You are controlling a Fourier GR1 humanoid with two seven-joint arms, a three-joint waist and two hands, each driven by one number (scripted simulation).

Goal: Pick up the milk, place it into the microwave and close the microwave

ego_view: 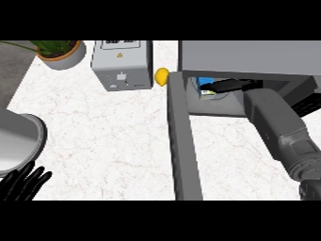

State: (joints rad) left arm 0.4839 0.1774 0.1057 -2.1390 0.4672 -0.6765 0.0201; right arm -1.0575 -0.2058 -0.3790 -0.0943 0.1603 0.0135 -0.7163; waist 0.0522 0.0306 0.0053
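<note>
The grey microwave [260, 59] stands at the upper right, its door [182, 141] swung open toward me along the view's middle. My right hand [231, 85] reaches inside the cavity, next to the blue and white milk carton [206, 84], which shows only partly beside the fingers. Whether the fingers still curl on the carton is hidden by the hand and the cavity's shadow. My left hand [20, 183] rests open at the lower left edge, fingers up.
A grey box-shaped appliance [123, 63] stands left of the microwave, with a yellow lemon-like object [161, 76] between them. A potted plant [57, 52] sits at the upper left. A large metal pot [6, 141] occupies the left edge.
</note>
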